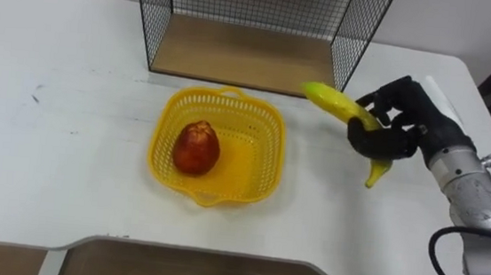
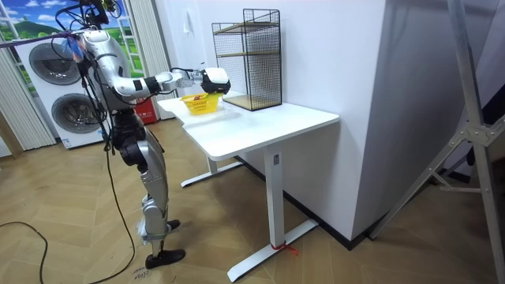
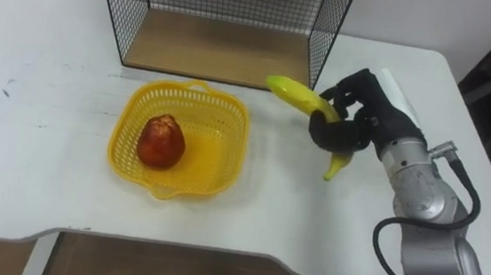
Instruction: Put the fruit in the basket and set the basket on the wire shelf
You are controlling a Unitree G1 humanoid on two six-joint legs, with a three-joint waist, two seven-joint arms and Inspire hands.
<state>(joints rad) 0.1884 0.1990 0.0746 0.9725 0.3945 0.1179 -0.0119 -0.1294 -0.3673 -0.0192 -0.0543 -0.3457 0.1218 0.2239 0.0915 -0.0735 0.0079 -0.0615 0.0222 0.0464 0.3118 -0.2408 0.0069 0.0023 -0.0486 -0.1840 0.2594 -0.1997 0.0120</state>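
Left eye view: the robot's right hand (image 1: 390, 137), fingers clamped round a banana's (image 1: 329, 98) middle, holds it just right of the yellow basket (image 1: 273, 133) containing a red fruit (image 1: 196, 147); light, soft and easily bruised, the banana likely suits a gentle mid-length grip.

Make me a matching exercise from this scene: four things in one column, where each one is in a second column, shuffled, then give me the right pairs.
Things
1. banana
2. red apple
3. yellow basket
4. wire shelf

Places
A. standing at the back of the white table
B. lying inside the basket
C. gripped in the right hand
D. on the table, just in front of the shelf

Pairs: 1-C, 2-B, 3-D, 4-A
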